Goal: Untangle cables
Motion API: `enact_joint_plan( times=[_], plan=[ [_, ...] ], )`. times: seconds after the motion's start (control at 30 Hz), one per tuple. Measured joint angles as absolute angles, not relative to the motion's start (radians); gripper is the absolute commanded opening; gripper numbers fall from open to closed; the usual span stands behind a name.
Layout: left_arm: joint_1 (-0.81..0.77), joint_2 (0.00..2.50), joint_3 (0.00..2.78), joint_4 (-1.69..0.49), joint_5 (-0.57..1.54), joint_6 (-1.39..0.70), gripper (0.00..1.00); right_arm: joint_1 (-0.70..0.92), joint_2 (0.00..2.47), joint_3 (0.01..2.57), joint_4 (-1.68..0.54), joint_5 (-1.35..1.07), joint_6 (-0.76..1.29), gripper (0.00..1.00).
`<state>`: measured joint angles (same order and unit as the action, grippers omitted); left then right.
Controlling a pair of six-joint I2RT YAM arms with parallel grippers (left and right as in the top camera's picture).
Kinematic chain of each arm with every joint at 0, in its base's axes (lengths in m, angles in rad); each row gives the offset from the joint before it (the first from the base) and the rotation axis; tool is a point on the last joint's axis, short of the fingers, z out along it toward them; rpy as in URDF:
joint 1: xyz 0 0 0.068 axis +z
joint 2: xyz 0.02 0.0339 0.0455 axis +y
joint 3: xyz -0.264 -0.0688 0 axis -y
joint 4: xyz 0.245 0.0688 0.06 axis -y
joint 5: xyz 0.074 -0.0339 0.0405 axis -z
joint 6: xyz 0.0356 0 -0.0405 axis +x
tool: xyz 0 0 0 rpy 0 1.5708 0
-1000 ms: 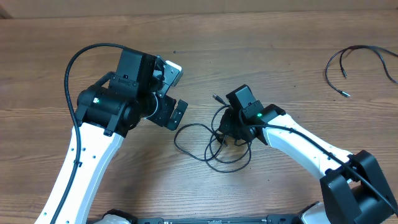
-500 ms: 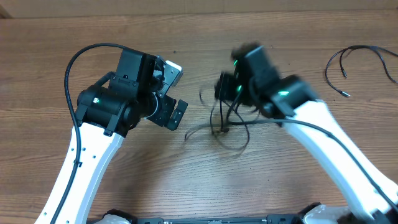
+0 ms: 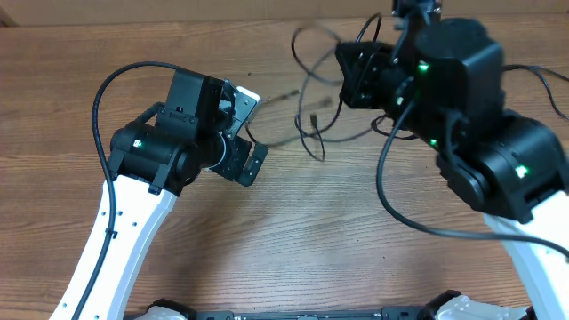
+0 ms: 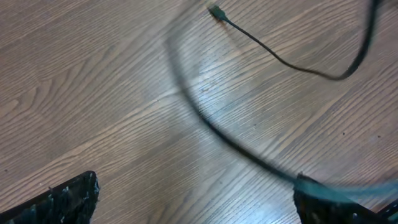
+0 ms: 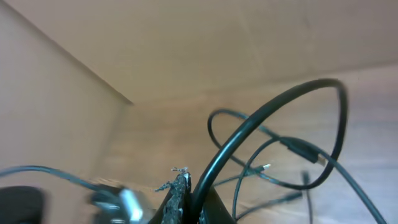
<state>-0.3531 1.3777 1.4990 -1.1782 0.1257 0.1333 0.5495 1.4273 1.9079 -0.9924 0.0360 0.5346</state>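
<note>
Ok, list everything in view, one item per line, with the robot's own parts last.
cables: several, exact count blurred, thin black, tangled bundle hanging above the table's far middle from the right claw
loose strand: one, thin black, far right, mostly hidden behind the right arm
table: one, brown wood grain, under everything
back panel: one, plain beige, behind the table
arms: two, white with black joints, left and right of the table
left claw: one, black, open, holding nothing, left of the bundle
right claw: one, black, shut on the cables
</note>
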Motion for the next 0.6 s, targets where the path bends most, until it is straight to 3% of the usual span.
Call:
enact_joint_plan(
  times=[0.6],
  plan=[
    [-0.353, 1.378, 1.499, -1.177, 0.126, 0.133, 1.0, 0.55, 1.47, 1.907, -1.075, 0.071, 0.474, 0.04]
  ],
)
